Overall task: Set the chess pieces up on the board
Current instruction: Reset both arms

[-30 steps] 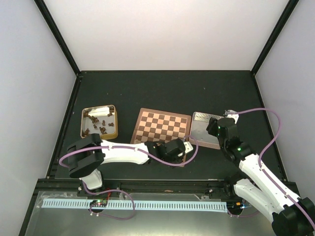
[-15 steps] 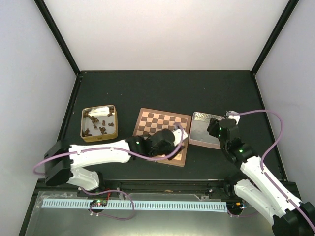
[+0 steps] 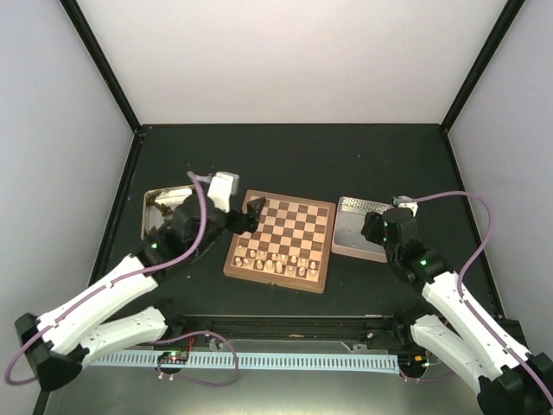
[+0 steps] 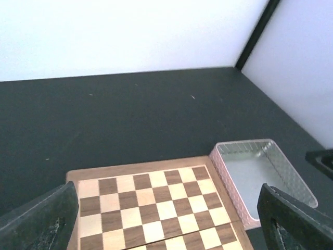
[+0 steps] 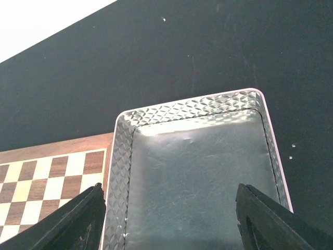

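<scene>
The board [image 3: 285,226] lies mid-table. Pale chess pieces [image 3: 275,261] stand in its two nearest rows; the far rows are bare. My left gripper [image 3: 248,213] hovers over the board's far left corner, open and holding nothing. In the left wrist view its wide-apart fingers [image 4: 41,221] frame the board's bare squares [image 4: 151,203]. My right gripper [image 3: 373,226] hangs open over the empty silver tin [image 3: 354,220]. In the right wrist view that tin's floor [image 5: 197,172] is bare between the fingers [image 5: 276,219]. Dark chess pieces [image 3: 160,204] peek out of the left tin.
The gold tin [image 3: 147,216] at the left is mostly hidden under my left arm. The silver tin [image 4: 260,177] sits against the board's right edge [image 5: 47,177]. Dark table [image 3: 294,160] stretches behind the board to the white back wall.
My left arm swung from the board's near right side up to its far left corner, and its gripper opened. Pale pieces once hidden beneath it now show. The right arm barely moved.
</scene>
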Motion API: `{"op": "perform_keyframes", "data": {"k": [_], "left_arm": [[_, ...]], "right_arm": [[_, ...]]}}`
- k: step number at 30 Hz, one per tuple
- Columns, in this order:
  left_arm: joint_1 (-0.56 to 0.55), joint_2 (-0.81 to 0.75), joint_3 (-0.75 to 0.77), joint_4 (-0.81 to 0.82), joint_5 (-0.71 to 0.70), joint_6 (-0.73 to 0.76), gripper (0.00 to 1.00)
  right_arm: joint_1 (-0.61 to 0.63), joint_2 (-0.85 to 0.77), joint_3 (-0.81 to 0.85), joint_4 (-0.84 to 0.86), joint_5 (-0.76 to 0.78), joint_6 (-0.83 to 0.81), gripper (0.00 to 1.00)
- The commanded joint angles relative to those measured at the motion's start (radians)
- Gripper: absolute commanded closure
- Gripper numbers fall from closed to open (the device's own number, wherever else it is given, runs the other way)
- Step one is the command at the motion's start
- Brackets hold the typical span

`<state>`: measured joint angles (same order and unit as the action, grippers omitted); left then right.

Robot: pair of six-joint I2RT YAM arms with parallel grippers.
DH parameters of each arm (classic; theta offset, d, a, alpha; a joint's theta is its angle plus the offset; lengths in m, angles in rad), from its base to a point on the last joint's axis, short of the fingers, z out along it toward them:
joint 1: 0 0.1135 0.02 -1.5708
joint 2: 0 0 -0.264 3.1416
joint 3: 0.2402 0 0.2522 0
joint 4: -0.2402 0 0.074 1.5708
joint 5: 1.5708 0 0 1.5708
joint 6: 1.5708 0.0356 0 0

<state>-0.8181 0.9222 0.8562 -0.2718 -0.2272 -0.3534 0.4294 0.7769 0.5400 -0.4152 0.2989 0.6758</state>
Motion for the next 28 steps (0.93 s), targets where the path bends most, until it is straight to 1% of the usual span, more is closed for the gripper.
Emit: {"op": "perform_keyframes", "data": {"k": [1,5,9,11,15,19,24,28], "left_arm": [[0.038,-0.125,-0.011,-0.103,-0.09,-0.006,0.02],[0.039,-0.254,-0.018,-0.173,-0.185,0.022,0.01],[0.039,-0.392,-0.033,-0.212,-0.24,0.067,0.01],[0.039,-0.454,-0.034,-0.239,-0.255,0.081,0.01],[0.039,-0.545,-0.019,-0.312,-0.276,0.08,0.01],[0.039,-0.598,0.009,-0.38,-0.279,0.059,0.01],[0.039,-0.612,0.039,-0.438,-0.277,0.04,0.01],[0.039,-0.599,0.057,-0.469,-0.275,0.023,0.01]], "right_arm": [[-0.004,-0.049,0.057,-0.077,0.008,-0.002,0.3],[-0.004,-0.118,0.098,-0.159,0.036,-0.013,0.3],[-0.005,-0.203,0.151,-0.25,0.062,-0.034,0.28],[-0.004,-0.248,0.18,-0.293,0.077,-0.049,0.26],[-0.005,-0.343,0.239,-0.376,0.112,-0.077,0.18],[-0.004,-0.402,0.297,-0.462,0.147,-0.084,0.09],[-0.005,-0.439,0.34,-0.522,0.146,-0.096,0.0],[-0.004,-0.444,0.362,-0.549,0.127,-0.092,0.0]]}}
